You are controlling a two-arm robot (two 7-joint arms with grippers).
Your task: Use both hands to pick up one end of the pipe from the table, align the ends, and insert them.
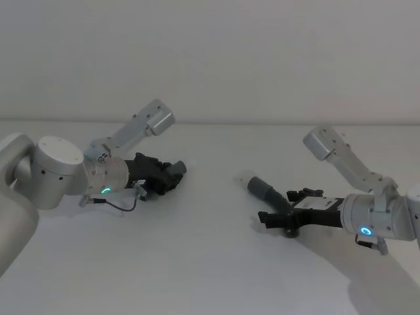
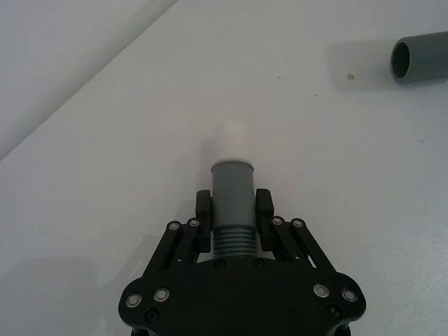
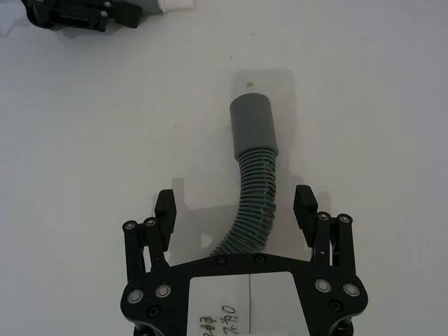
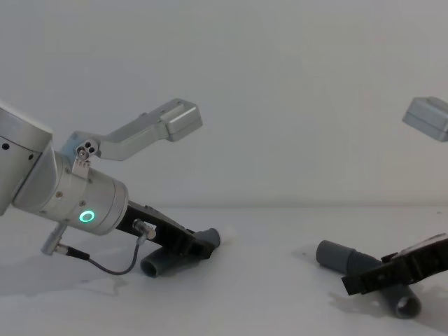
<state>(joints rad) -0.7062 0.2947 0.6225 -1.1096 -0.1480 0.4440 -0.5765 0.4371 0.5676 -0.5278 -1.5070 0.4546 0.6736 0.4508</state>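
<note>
At left-centre of the head view, the left hand [image 2: 234,210] is clamped on a grey ribbed hose [image 2: 232,239] where the ribs meet its smooth cuff [image 2: 232,178], which ends in a white tip [image 2: 232,135]. At lower right, the right hand [image 3: 234,201] is spread apart, straddling the second hose [image 3: 256,199], which lies on the white worktop [image 1: 197,262].
</note>
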